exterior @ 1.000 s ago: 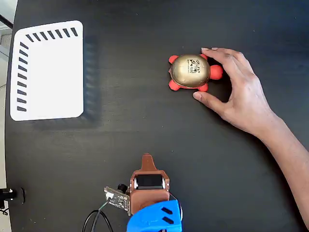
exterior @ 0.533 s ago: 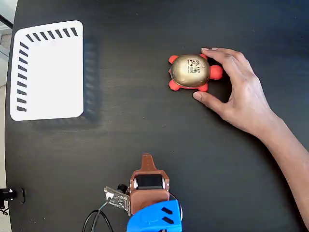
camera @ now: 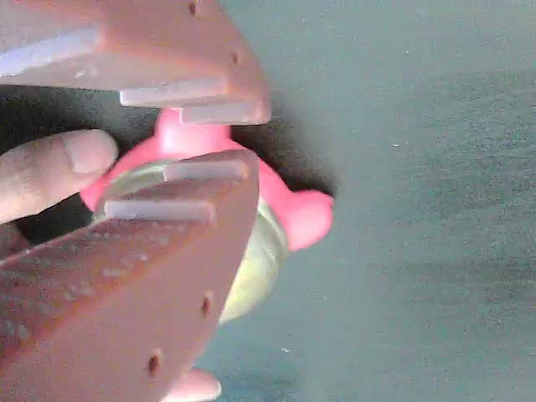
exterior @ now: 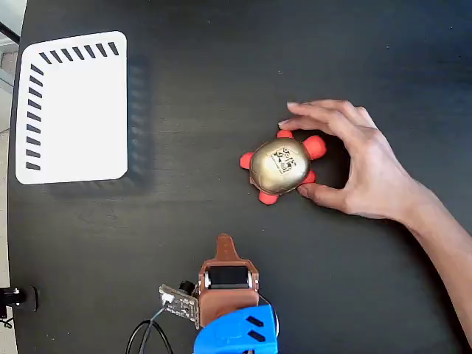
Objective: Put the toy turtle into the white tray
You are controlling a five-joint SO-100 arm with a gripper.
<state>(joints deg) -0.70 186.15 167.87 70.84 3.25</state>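
While a person's hand (exterior: 361, 173) cups the turtle (exterior: 279, 166) from the right in the fixed view, I see the toy sitting on the black counter (exterior: 221, 88) near the middle, well apart from the tray (exterior: 74, 110) at the far left. Bare counter lies between the two, and more of it above the turtle. My arm's brown gripper (exterior: 225, 243) sits near the bottom edge, below the turtle and apart from it. From the wrist view the gripper (camera: 219, 138) has its jaws parted with a narrow gap, holding nothing; the turtle (camera: 293, 213) shows beyond them, a fingertip (camera: 63, 167) touching its left side. Its shell is shiny gold with a dark printed mark, its head and legs red.
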